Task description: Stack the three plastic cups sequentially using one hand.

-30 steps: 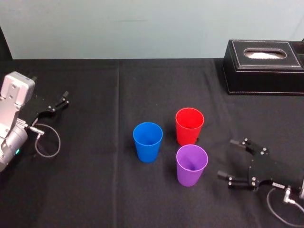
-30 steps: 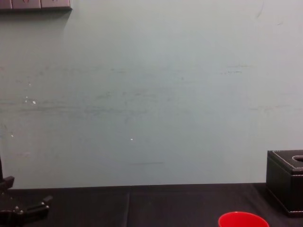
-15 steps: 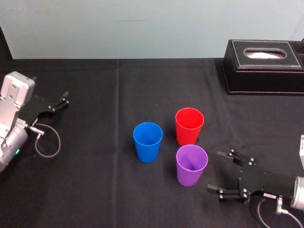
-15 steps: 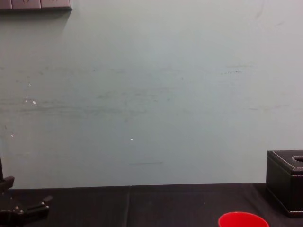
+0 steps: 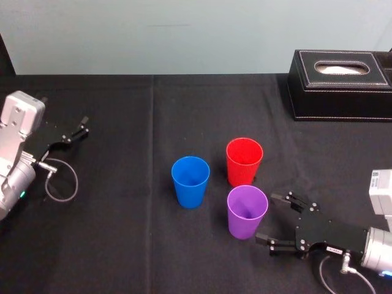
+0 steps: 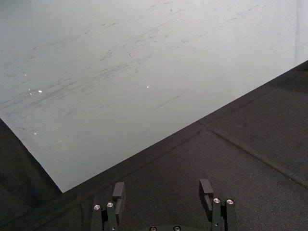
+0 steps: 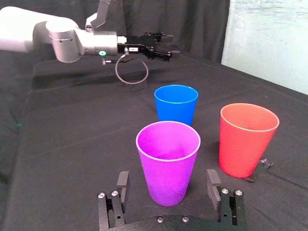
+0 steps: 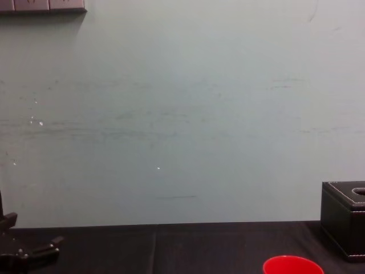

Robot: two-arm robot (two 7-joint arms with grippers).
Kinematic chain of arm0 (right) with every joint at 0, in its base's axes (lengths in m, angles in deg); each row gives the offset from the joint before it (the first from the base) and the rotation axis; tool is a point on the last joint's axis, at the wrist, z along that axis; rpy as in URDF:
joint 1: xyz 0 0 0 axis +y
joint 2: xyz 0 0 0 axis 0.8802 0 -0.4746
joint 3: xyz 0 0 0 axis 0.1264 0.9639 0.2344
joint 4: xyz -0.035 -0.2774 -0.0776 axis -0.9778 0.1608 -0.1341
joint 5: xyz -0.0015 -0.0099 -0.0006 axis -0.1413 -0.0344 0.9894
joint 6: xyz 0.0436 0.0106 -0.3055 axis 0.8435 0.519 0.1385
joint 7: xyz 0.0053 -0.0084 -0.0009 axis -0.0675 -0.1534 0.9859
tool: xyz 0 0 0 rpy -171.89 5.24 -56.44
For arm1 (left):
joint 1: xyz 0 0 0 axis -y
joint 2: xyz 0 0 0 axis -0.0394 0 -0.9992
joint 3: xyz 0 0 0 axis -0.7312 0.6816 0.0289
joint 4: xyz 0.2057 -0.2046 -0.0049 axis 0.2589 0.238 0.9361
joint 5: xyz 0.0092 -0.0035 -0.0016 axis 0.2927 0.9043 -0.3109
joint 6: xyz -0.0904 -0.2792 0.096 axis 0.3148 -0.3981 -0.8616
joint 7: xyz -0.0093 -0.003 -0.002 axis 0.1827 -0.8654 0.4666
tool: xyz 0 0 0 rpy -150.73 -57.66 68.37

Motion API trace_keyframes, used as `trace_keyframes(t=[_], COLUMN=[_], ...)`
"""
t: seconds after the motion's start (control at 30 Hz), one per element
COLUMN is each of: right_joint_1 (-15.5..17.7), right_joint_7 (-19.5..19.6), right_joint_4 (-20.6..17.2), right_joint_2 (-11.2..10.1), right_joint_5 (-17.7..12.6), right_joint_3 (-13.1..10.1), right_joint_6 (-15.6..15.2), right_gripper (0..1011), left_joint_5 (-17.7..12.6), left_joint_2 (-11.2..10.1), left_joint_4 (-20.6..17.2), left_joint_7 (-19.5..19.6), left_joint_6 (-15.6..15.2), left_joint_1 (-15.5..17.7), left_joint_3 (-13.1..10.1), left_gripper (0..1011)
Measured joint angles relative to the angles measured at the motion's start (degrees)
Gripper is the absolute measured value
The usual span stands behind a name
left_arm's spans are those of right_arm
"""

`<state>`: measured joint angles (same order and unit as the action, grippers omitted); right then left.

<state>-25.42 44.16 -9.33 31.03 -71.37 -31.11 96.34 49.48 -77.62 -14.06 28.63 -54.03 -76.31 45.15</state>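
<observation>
Three cups stand upright in a cluster on the black cloth: blue cup on the left, red cup behind, purple cup nearest me. My right gripper lies low just right of the purple cup, open, its fingertips level with the cup's right side. In the right wrist view the purple cup sits at the mouth of the right gripper, a gap on each side, with the blue cup and red cup beyond. My left gripper rests at the far left, open and empty.
A black tissue box with white stitching stands at the back right. A cable loop hangs by the left arm. A pale wall closes the table's far edge. Bare cloth lies between the cups and the left arm.
My right gripper has slid left and toward the purple cup, staying open. The cups and the left arm have not moved.
</observation>
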Motion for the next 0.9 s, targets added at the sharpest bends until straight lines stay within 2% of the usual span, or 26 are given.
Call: trace_keyframes(t=[0.23, 0.6, 0.9], right_joint_1=[-1.3, -5.7, -7.4], right_joint_7=[0.4, -0.9, -1.7], right_joint_4=[0.9, 4.4, 6.7], right_joint_2=[1.8, 5.2, 6.6], right_joint_5=[0.7, 1.6, 1.7], right_joint_3=[0.6, 3.3, 4.4], right_joint_6=[-0.7, -1.0, 0.0], right_gripper=[1002, 1002, 1002], left_joint_5=[0.0, 0.0, 0.0], left_joint_2=[0.0, 0.0, 0.0], left_joint_4=[0.0, 0.0, 0.0], left_joint_7=[0.0, 0.0, 0.0], left_joint_6=[0.0, 0.0, 0.0], left_joint_1=[0.0, 0.0, 0.0], left_joint_3=[0.0, 0.0, 0.0], left_gripper=[1005, 1005, 1005])
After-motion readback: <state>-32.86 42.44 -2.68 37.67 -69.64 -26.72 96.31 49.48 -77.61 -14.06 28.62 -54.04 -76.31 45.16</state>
